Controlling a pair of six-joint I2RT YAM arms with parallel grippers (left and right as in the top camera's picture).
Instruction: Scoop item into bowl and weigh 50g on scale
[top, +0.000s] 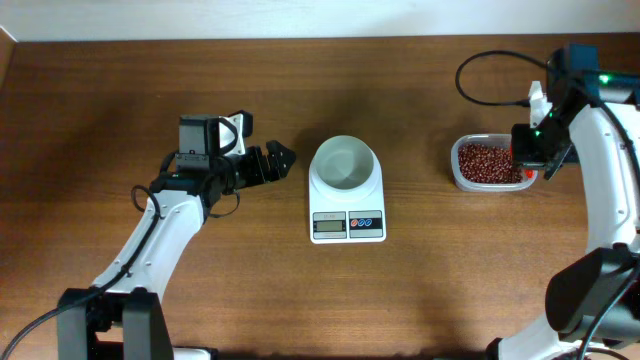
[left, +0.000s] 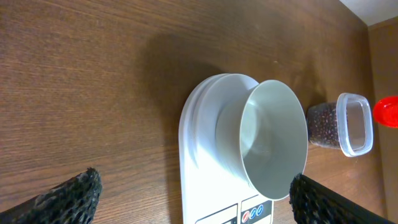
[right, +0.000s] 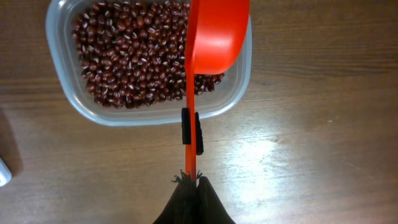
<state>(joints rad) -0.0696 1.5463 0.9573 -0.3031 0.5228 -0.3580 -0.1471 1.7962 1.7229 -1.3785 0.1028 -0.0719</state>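
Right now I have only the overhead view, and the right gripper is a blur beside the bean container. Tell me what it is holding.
Observer: The right gripper is shut on the thin handle of an orange-red scoop.
Operator: Say where the scoop's cup is.
Observer: It is over the beans at one corner of the clear container. No beans show on it.
Operator: Now report the left gripper.
Observer: The left gripper is wide open with nothing held, facing the white bowl on the scale.
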